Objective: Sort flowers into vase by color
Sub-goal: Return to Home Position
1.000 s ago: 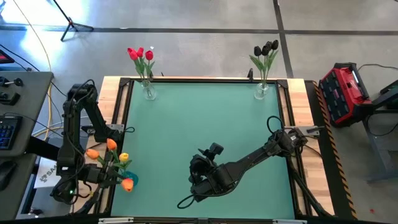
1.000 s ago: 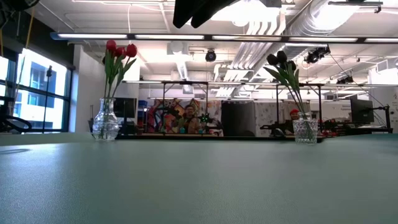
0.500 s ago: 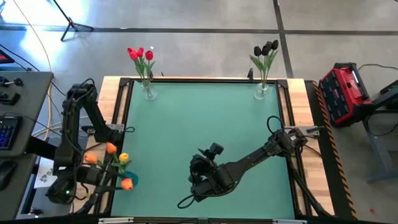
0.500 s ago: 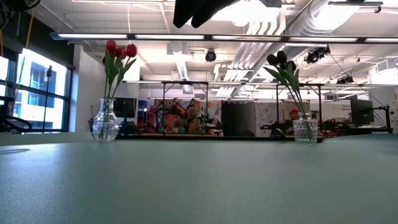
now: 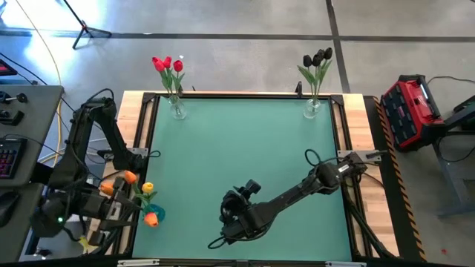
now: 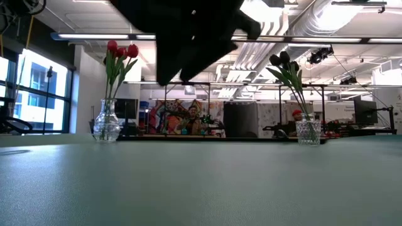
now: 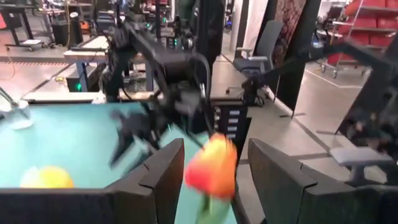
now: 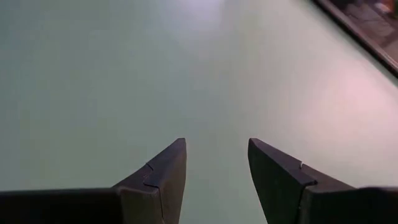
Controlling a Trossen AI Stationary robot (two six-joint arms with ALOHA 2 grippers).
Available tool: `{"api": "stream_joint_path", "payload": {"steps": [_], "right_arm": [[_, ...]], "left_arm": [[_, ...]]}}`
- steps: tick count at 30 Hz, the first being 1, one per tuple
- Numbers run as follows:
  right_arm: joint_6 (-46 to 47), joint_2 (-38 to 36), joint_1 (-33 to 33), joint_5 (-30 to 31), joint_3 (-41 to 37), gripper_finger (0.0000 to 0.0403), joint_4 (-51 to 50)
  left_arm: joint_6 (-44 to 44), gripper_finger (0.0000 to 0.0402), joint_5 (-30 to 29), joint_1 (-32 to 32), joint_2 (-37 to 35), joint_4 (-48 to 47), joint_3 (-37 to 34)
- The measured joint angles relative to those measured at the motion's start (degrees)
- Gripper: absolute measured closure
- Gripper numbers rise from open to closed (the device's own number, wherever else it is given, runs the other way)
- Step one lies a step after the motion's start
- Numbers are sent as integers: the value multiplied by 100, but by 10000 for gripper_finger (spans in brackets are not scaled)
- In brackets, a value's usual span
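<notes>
Red tulips (image 5: pixel 167 65) stand in a glass vase (image 5: pixel 177 111) at the mat's far left, and black tulips (image 5: pixel 318 58) in a vase (image 5: pixel 312 110) at its far right. Orange and yellow tulips (image 5: pixel 147 190) stand upright at the mat's near left edge. My left gripper (image 5: pixel 117 206) is open beside them, over the table's left edge. In its wrist view an orange head (image 7: pixel 211 165) shows between the fingers and a yellow head (image 7: pixel 46 177) to one side. My right gripper (image 5: pixel 234 221) hangs open above the bare mat (image 8: pixel 186 74) near the front, nothing between its fingers.
A dark frame (image 5: pixel 245 95) borders the green mat. A red toolbox (image 5: pixel 412 110) sits off the table's right side, and a desk with a keyboard (image 5: pixel 7 156) off its left. Between the two far vases, people (image 6: pixel 188 119) show in the room behind.
My left arm has risen and drawn back toward the table's left and near side, away from the orange and yellow tulips, which stay standing. My right gripper has come down toward the mat and shifted a little toward the near left; it now fills the top of the low view.
</notes>
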Motion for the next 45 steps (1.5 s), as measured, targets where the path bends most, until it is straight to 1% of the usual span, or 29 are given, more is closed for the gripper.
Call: {"api": "stream_joint_path", "payload": {"steps": [4, 7, 12, 14, 16, 21, 27, 30, 33, 35, 36, 38, 40, 42, 44, 45], "right_arm": [[-757, 237, -35, -371, -3, 242, 628], [-1017, 388, -113, -655, -5, 242, 928], [-1691, 416, -176, -694, -8, 242, 1441], [-2045, 416, -174, -764, -8, 242, 1761], [-2365, 416, -174, -806, -8, 242, 2162], [-3407, 413, -212, -1238, -8, 242, 3238], [-4279, 135, -274, -1933, -8, 242, 4119], [-4585, -71, -265, -2150, 3, 242, 4370], [-4954, -271, -192, -2189, 3, 242, 4490], [-5267, -429, -115, -1996, 3, 242, 4539], [-5415, -495, -70, -1704, 3, 242, 4553], [-5645, -626, 79, -810, 3, 242, 4492], [-6088, -693, 236, 117, 5, 242, 4464], [-6479, -701, 426, 818, 4, 242, 4481], [-6674, -729, 600, 1204, 3, 247, 4377], [-6607, -767, 668, 1266, 3, 254, 4229]], "left_arm": [[479, 234, -197, 145, -124, 92, 479], [920, 234, -290, 371, -223, 238, 731], [1511, 234, -200, 893, -495, 245, 936], [1700, 237, 84, 1149, -670, 251, 949], [1915, 245, 521, 1461, -834, 243, 951], [2411, 274, 1213, 2212, -1010, 211, 953], [2594, 294, 1796, 2966, -1035, 202, 951], [2647, 301, 2079, 3246, -994, 211, 951], [2742, 309, 2243, 3442, -879, 201, 951], [2795, 314, 2264, 3593, -800, 201, 949], [2797, 317, 2254, 3672, -760, 216, 949], [2789, 323, 2189, 3809, -677, 271, 950], [2803, 331, 2158, 3914, -587, 301, 949], [2853, 341, 2184, 4019, -541, 306, 949], [2954, 351, 2280, 4151, -530, 347, 949], [2987, 356, 2369, 4220, -530, 356, 949]]}}
